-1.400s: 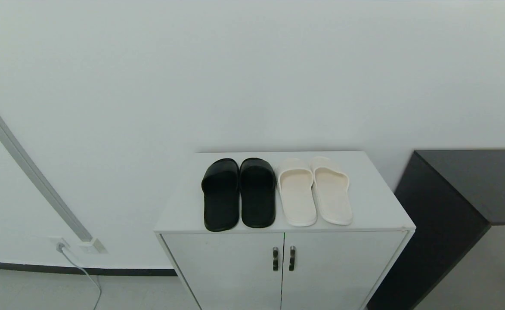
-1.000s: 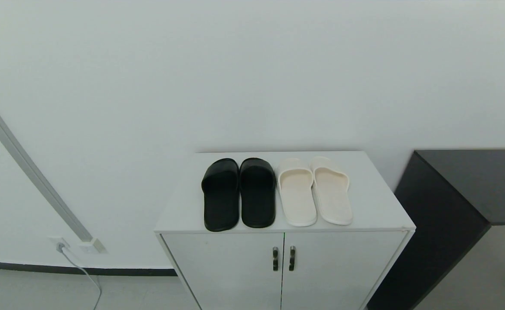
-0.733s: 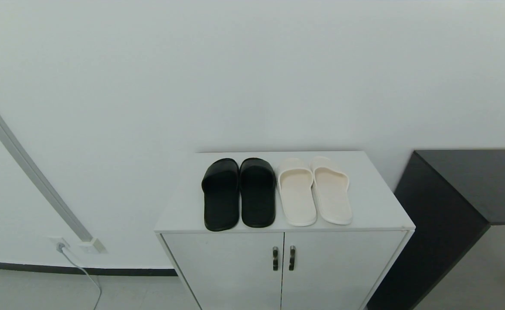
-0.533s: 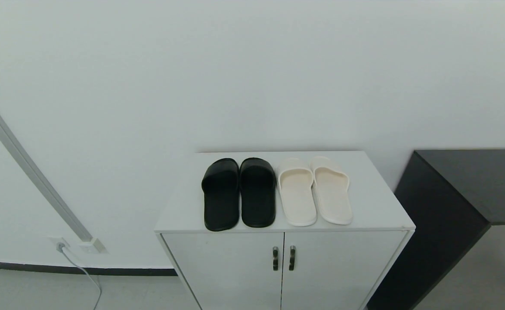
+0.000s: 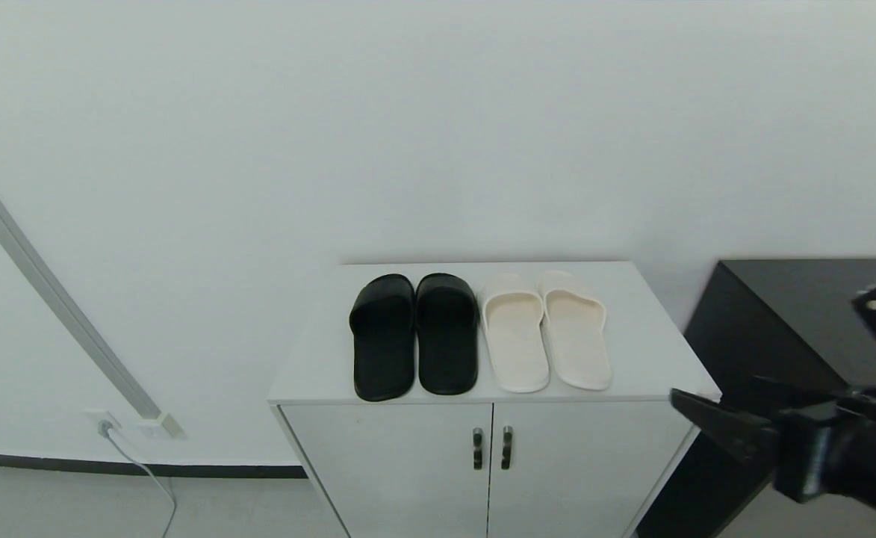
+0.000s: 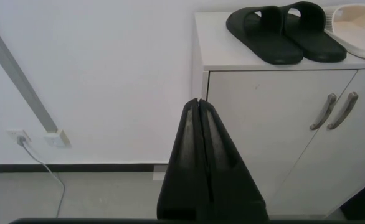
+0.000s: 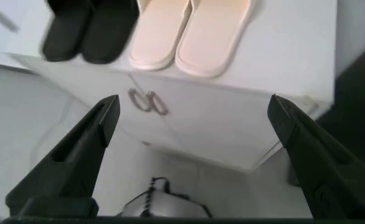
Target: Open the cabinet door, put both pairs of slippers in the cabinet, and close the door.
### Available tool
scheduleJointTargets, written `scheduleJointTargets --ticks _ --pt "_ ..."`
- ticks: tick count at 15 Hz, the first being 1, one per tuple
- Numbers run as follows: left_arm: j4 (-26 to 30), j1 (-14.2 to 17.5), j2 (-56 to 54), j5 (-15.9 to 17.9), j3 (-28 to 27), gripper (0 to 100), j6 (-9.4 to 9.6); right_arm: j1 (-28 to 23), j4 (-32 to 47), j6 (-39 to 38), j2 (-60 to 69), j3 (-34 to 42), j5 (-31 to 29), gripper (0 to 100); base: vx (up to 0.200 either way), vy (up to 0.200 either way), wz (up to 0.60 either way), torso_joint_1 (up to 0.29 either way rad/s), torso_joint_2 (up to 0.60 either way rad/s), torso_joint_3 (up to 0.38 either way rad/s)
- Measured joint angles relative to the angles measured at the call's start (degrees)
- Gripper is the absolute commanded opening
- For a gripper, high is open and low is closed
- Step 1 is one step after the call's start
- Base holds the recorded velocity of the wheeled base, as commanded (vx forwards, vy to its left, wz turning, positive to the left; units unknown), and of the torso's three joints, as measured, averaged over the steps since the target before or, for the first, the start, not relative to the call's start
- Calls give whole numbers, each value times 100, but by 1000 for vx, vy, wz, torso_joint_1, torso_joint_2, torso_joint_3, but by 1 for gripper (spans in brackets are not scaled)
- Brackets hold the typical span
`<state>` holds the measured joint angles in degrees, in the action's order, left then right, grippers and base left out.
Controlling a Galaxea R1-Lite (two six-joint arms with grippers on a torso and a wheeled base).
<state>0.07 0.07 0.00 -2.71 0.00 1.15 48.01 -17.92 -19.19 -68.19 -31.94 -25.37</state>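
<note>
Head view has black slippers (image 5: 415,336) and white slippers (image 5: 546,332) side by side atop the shut cabinet (image 5: 594,463), so the released right end effector (image 5: 714,390), beside it, should meet the right handle (image 5: 507,447) squarely, clench firmly, then pull along the hinge arc.

No text, label, number or sign can be read anywhere. The cabinet (image 5: 654,351), its doors (image 5: 393,471), and the black slippers (image 5: 383,344) and white slippers (image 5: 514,344) on top show plain surfaces. The wall socket (image 5: 101,426), at 9 o'clock from the cabinet, is too small to show any marking.
</note>
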Motion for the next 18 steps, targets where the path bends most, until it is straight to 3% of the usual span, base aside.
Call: scheduleJointTargets --ticks 6,11,18 --pt "2 0 0 0 0 0 0 194 -1566 -128 -2761 -1133 -1018 100 0 0 0 0 0 0" --pt "2 0 0 0 0 0 0 -226 -1727 -33 -4230 -2358 -1231 100 0 0 0 0 0 0" --pt "2 0 0 2 0 0 -9 -672 -2011 536 -5342 -3487 -1193 100 0 0 0 0 0 0"
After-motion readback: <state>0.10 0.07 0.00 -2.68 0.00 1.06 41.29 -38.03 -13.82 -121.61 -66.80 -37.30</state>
